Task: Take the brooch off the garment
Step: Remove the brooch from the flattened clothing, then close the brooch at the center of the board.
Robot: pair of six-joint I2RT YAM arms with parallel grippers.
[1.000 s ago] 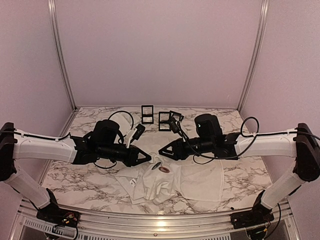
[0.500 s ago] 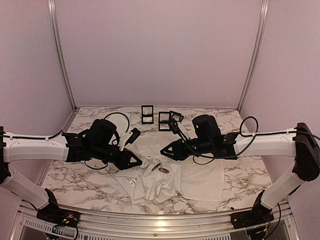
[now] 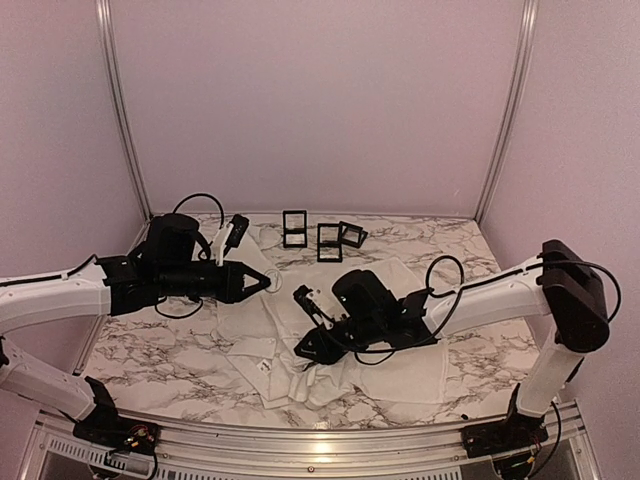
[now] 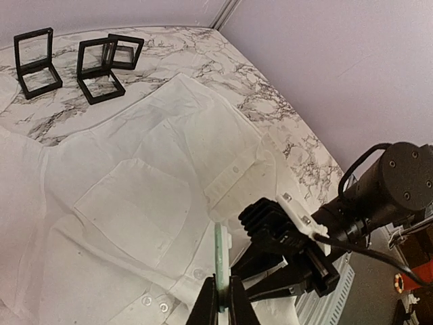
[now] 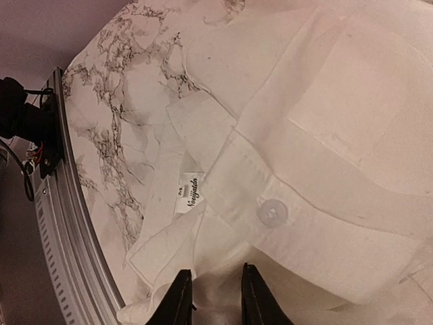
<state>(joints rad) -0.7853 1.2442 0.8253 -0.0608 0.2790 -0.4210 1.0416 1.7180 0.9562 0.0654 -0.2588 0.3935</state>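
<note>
Brooch (image 4: 219,250) sits clamped in the left gripper (image 4: 221,290), while the right gripper (image 5: 216,292), fingers narrowly apart, rests on the shirt (image 5: 352,101) by its collar.

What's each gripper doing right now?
Left gripper: jaws shut on a thin pale-green disc, probably the brooch.
Right gripper: jaws partly open over the white shirt near its collar, holding nothing.

The garment's (image 5: 352,101) white neck label (image 5: 190,194) bears small dark script lettering, too blurred to read.
</note>
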